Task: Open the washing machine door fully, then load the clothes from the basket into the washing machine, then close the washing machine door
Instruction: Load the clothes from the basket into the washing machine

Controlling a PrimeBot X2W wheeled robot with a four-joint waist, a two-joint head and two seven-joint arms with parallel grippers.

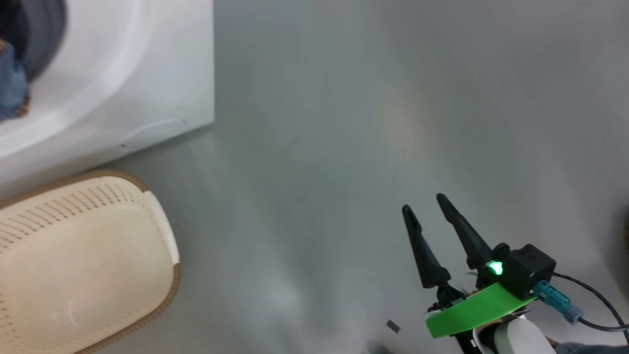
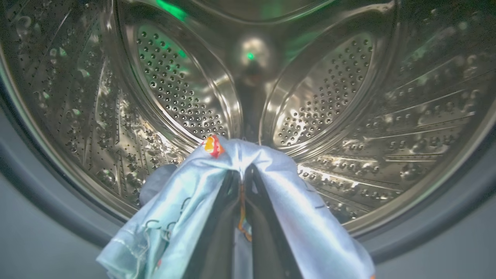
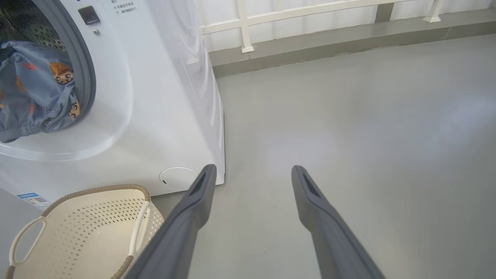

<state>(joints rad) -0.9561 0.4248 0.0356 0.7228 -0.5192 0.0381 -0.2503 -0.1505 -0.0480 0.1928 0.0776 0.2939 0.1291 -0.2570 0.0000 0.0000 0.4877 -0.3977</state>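
washing machine (image 1: 147,73): sat at the upper left of the head view. Its white front ended in a lower right corner that met the floor, and its round opening was cut by the frame's left edge.
clothes (image 2: 186,193): light blue printed fabric was bunched at the lower middle of the left wrist view and hung over the grey rubber ring (image 2: 58,209) at the drum's mouth. In the right wrist view it hung in the opening at the upper left.
left claw (image 2: 243,174): its fingers were pressed together on the clothes, with fabric folded over both tips. It pointed into the steel drum (image 2: 329,97), whose perforated wall curved around it with room on every side.
basket (image 1: 73,255): lay at the lower left of the head view, just beside the machine's bottom edge, with its bare smooth bottom showing.
floor (image 1: 344,123): was grey and open across the middle and right of the head view.
right claw (image 1: 423,203): was at the lower right of the head view with its fingers spread wide, gripping nothing. It was over the floor, well apart from the basket and the clothes.
railing (image 3: 244,23): a white rail and a low kerb ran along the top of the right wrist view, bounding the floor.
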